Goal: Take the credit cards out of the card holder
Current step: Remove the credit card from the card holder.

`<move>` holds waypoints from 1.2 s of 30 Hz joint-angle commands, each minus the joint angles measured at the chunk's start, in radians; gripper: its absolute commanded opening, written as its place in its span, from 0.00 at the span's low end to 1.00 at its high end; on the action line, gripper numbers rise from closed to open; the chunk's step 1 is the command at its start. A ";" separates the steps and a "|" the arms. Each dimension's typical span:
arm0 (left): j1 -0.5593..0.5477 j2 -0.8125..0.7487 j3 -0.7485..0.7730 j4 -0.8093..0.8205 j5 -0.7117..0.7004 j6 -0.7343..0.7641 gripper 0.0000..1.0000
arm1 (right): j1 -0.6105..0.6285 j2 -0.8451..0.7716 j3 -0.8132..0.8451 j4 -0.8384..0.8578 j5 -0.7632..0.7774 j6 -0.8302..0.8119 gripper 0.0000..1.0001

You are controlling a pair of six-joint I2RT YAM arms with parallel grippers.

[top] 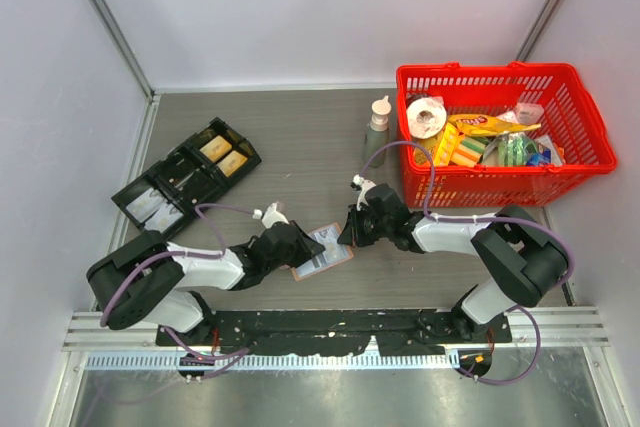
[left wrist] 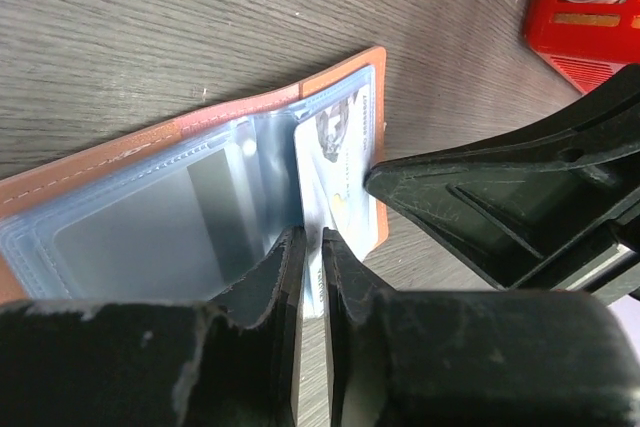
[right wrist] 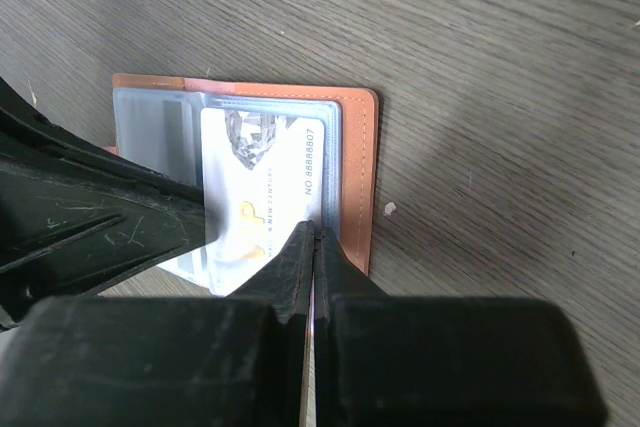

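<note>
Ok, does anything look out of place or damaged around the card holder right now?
Nothing looks damaged or spilled. The only odd thing is a white card, which sticks partway out of its clear sleeve. That fits a card being removed, so it is probably no fault.

The tan-orange leather-like bifold card holder (right wrist: pixel 358 177) has pale stitching along its edge and clear blue-grey sleeves. The white rectangular plastic card (right wrist: pixel 275 187) carries a grey emblem, black numerals and a gold mark. The wood-grain table (right wrist: pixel 500 67) is grey-brown.
</note>
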 commanded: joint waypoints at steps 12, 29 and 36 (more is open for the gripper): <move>-0.003 0.061 0.034 0.058 0.021 -0.018 0.18 | -0.002 0.037 -0.034 -0.062 0.009 0.006 0.01; -0.004 -0.135 -0.024 -0.165 -0.036 -0.048 0.00 | -0.017 0.058 -0.036 -0.079 0.033 0.005 0.01; -0.004 -0.126 -0.010 -0.187 -0.031 -0.027 0.03 | -0.017 0.058 -0.036 -0.071 0.021 0.006 0.01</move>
